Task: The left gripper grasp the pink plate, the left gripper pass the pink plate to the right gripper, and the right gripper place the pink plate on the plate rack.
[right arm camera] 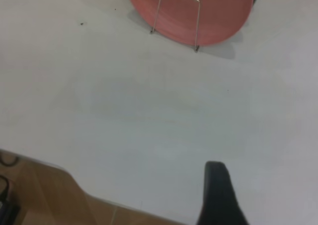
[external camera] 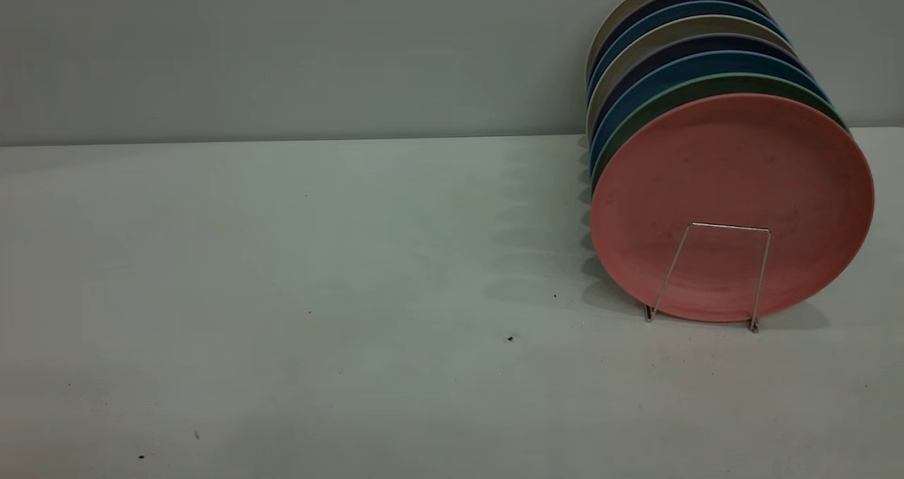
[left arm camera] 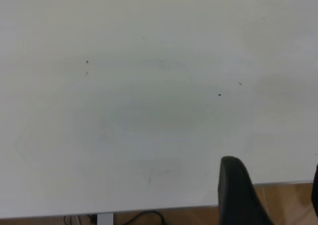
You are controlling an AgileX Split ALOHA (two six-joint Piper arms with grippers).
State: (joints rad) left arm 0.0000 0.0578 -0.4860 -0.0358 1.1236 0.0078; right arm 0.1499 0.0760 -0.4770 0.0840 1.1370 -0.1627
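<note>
- The round salmon-pink matte plate (external camera: pixel 731 182) already stands upright at the front of the thin silver wire rack (external camera: pixel 713 274), behind its nearest loop.
- Judged risk: any bump to that loop could tip the row of plates (external camera: pixel 696 48) behind.
- The left gripper (left arm camera: pixel 238 192) and right gripper (right arm camera: pixel 218 195) hover near the white table's (external camera: pixel 282 288) edge, well apart from the rack; the left's finger spread cannot be told, the right is open.

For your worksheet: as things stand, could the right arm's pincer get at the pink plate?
Probably yes: the pink plate stands foremost in the plate rack, with bare table before the right pincer.
</note>
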